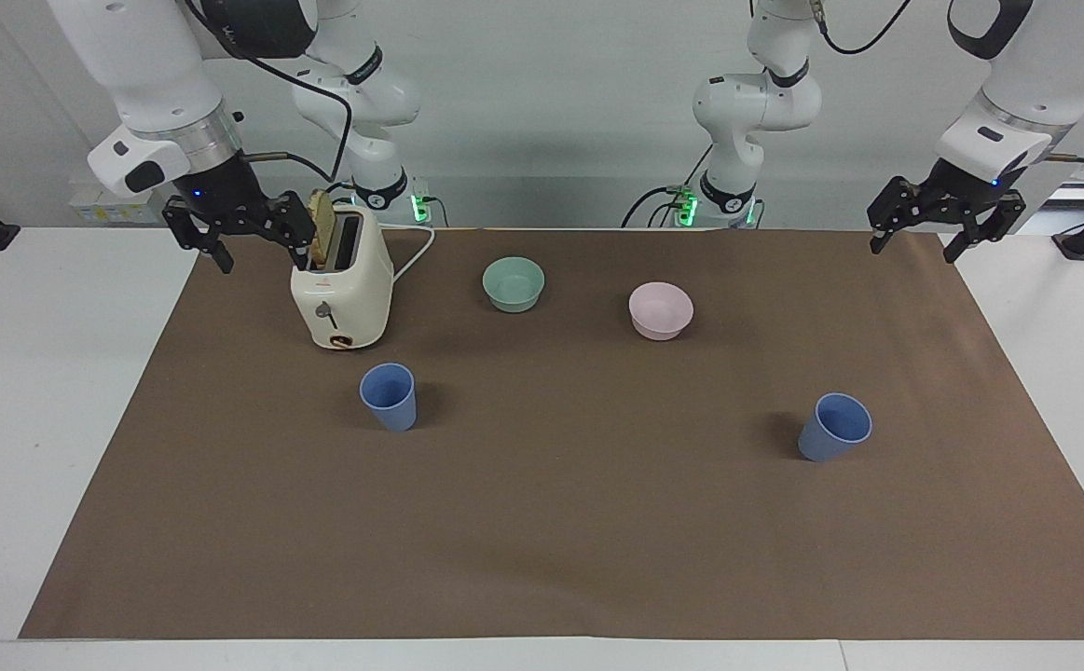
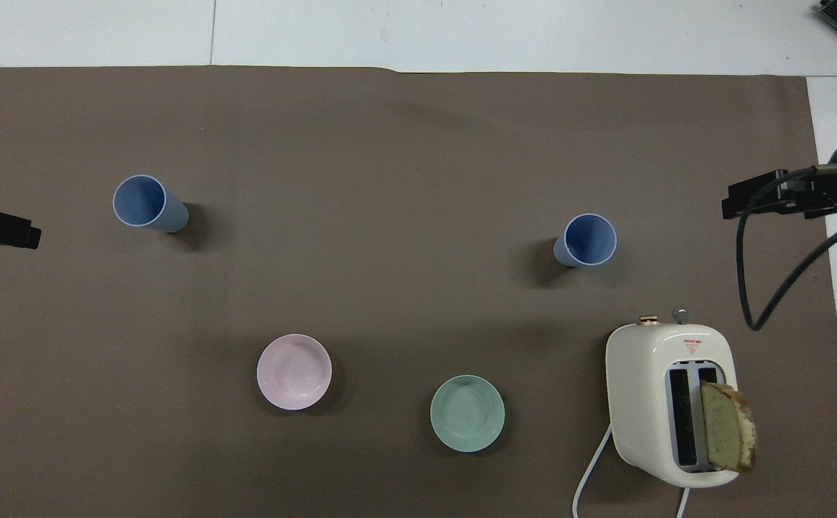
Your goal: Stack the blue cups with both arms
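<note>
Presently both blue cups stand upright and well apart, one (image 1: pixel 389 396) near the toaster (image 1: pixel 343 291), one (image 1: pixel 834 427) toward the left arm's end, so the left gripper (image 1: pixel 919 238) and right gripper (image 1: pixel 257 252) wait raised with jaws open, holding nothing.

Two big white arms, glossy and rounded, built from fat jointed segments with black bands at the joints. Black cables loop off both of them, and a brushed metal ring sits at each wrist above a white wrist block with a dark oval inset. Each arm ends in a black two-finger gripper, the right gripper (image 1: pixel 221 238) and the left gripper (image 1: pixel 947 226), each with a tiny blue light. Green lights glow at both bases.
</note>
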